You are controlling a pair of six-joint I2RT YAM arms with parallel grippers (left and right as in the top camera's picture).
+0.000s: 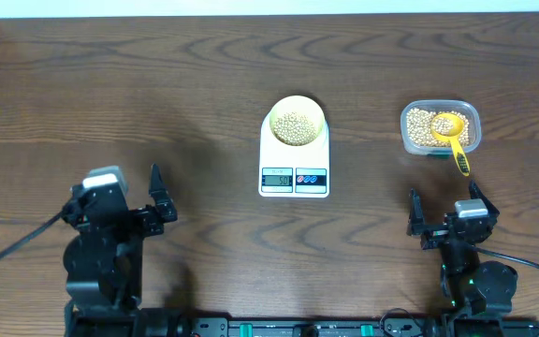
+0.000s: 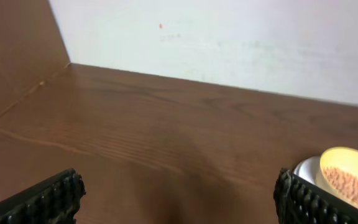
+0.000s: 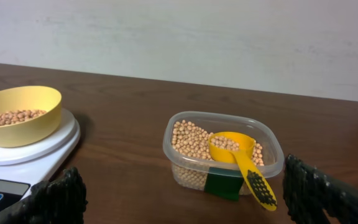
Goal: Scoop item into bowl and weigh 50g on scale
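A pale yellow bowl (image 1: pixel 295 120) holding tan beans (image 1: pixel 295 126) stands on the white scale (image 1: pixel 295 174), mid-table; its display is lit. In the right wrist view the bowl (image 3: pixel 18 115) sits at far left on the scale (image 3: pixel 23 158). More beans (image 3: pixel 188 138) fill a clear tub (image 3: pixel 222 152) with a bright yellow scoop (image 3: pixel 241 158) resting in it. My left gripper (image 1: pixel 153 199) is open over bare wood, well left of the scale. The right gripper (image 1: pixel 445 212) is open and empty, just in front of the tub. The left wrist view catches the bowl (image 2: pixel 350 177) at its right edge.
The tub (image 1: pixel 440 127) sits at the right of the table, its scoop handle (image 1: pixel 460 159) pointing toward the right arm. A pale wall (image 3: pixel 179 37) backs the far table edge. Brown wooden tabletop (image 1: pixel 110 94) stretches left of the scale.
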